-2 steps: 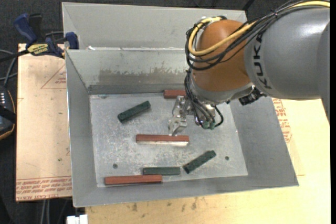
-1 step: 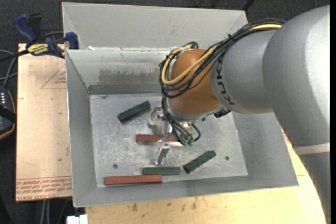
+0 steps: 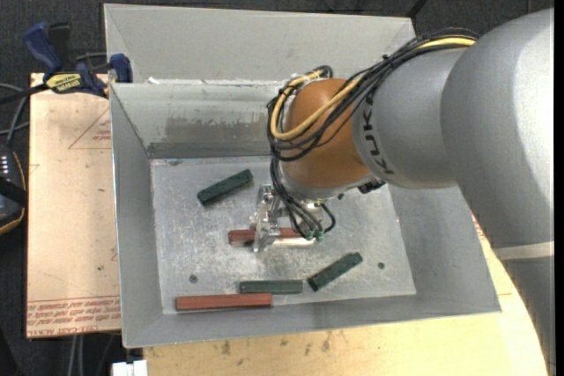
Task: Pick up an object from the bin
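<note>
Seen from above, the gripper stands low at the middle of the grey bin, directly over a short reddish-brown bar. The bar's long axis runs left to right. Whether the gripper is spread or pinching cannot be told.

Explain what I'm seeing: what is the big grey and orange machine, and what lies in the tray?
That is a robot arm reaching in from the right over a grey metal bin; one camera looks down from above, slightly sideways. The orange cover and cables belong to the arm. Its gripper is low at the bin's middle, right at a short red-brown bar; whether it grips that bar I cannot tell. Around lie a dark green bar upper left, a second green bar lower middle, a third green bar lower right, and a long red-brown bar along the near edge.
</note>
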Action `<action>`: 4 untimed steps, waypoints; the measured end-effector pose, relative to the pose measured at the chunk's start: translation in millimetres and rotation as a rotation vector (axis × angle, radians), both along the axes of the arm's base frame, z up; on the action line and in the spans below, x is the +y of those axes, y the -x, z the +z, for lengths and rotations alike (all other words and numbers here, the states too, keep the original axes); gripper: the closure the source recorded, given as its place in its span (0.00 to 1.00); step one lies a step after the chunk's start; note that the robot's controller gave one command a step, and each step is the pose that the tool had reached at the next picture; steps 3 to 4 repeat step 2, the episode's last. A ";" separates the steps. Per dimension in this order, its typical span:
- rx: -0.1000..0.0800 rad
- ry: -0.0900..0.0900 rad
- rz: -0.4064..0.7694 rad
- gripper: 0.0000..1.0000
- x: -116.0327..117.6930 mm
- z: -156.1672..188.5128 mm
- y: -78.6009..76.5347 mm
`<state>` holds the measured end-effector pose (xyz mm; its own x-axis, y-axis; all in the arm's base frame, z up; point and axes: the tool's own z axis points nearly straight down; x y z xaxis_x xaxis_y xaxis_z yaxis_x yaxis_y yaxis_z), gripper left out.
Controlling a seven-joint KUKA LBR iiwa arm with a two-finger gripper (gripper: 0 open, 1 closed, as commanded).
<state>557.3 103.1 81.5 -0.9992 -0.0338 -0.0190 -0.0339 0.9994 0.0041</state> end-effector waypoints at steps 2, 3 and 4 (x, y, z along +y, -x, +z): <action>0.007 0.004 0.105 1.00 -15.4 185.4 -2.0; 0.007 0.004 0.105 1.00 -15.4 185.4 -2.0; 0.007 0.004 0.105 1.00 -15.4 185.4 -2.0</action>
